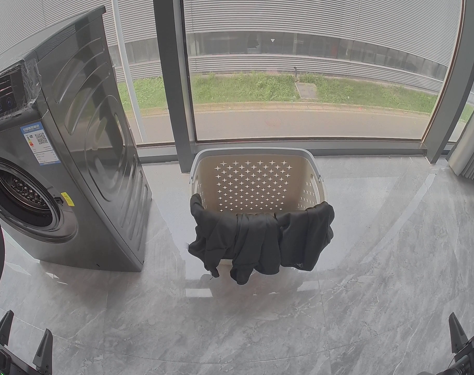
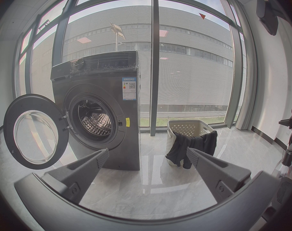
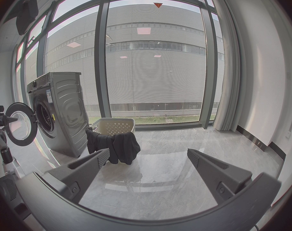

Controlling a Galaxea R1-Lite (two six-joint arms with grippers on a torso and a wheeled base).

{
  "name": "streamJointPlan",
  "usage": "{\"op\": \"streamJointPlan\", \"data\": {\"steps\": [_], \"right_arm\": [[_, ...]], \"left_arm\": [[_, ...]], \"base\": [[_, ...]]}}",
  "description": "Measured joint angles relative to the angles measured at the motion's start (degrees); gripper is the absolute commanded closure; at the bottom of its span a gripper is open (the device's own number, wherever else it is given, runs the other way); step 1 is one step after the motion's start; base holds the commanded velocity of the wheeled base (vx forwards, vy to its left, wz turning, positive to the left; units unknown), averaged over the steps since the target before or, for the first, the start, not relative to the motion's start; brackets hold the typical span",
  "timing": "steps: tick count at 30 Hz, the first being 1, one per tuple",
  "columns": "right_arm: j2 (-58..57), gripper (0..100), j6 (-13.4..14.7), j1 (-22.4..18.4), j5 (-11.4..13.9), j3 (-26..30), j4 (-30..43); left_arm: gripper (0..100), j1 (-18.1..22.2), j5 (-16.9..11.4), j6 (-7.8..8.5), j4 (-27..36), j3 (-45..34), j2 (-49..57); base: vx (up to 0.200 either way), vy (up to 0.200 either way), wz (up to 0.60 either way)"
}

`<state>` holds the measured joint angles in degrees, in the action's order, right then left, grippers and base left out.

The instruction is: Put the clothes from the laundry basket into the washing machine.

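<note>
Floor-level laundry scene. The clothes [image 1: 260, 240], dark and limp, hang over the near rim of the basket [image 1: 258, 153]. Part lies inside and the greater part falls outside, its lowest ends close to the floor [image 1: 299, 313]. Whether this is one garment or several cannot be told, and the basket's bottom is hidden behind the fabric. The basket stands by the window, just beside the washer [image 1: 91, 131], which is on the robot's left. The washer's door [image 2: 35, 132] is swung wide and the drum [image 2: 94, 121] is exposed.

The left tool [image 1: 28, 323] and the right tool [image 1: 467, 308] sit low and near the robot, well apart from the basket. Each has its fingers spread and holds nothing.

Handling, as judged: the load is light, soft and without stiffness. It is not fragile, and the cloth should give good friction to the fingers. It will sag, stretch out and trail once lifted, so a hanging sleeve or hem may drag on the floor or snag on the rim. The best hold appears to be the bunched ridge where the fabric crosses the rim, near its middle. There the layers are thickest and a single pinch may gather most of them. A grip on a dangling end would likely lift one layer and leave the rest. A high lift before swinging toward the drum seems advisable.
</note>
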<state>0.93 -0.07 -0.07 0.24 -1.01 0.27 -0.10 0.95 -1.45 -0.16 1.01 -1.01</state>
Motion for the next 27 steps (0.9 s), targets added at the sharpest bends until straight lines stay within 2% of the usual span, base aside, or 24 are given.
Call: {"op": "streamJointPlan", "data": {"steps": [14, 20, 27], "right_arm": [[0.0, 0, 0.0, 0.0, 0.0, 0.0, 0.0], [0.0, 0, 0.0, 0.0, 0.0, 0.0, 0.0], [0.0, 0, 0.0, 0.0, 0.0, 0.0, 0.0]], "left_arm": [[0, 0.0, 0.0, -0.02, 0.0, 0.0, 0.0], [0, 0.0, 0.0, -0.02, 0.0, 0.0, 0.0], [0, 0.0, 0.0, 0.0, 0.0, 0.0, 0.0]], "base": [[0.0, 0.0, 0.0], [0.2, 0.0, 0.0], [0.0, 0.0, 0.0]]}}
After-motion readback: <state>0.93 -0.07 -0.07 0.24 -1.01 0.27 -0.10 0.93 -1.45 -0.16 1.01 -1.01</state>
